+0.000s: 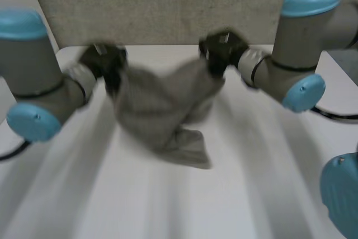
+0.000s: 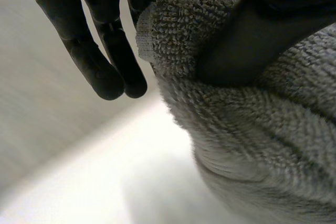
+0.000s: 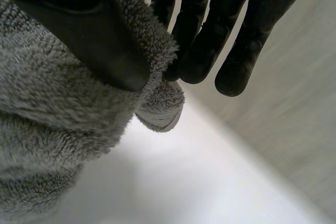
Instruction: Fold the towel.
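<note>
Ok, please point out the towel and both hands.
towel point(image 1: 159, 110), head view, its hanging middle.
left hand point(image 2: 247, 30), left wrist view, its thumb.
right hand point(image 3: 89, 30), right wrist view, its thumb.

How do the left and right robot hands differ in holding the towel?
The left robot hand pinches the towel's left upper end, the right robot hand its right. A corner pokes beyond the right robot hand's thumb; a hem meets the left robot hand's fingers. Both thumbs pinch.
</note>
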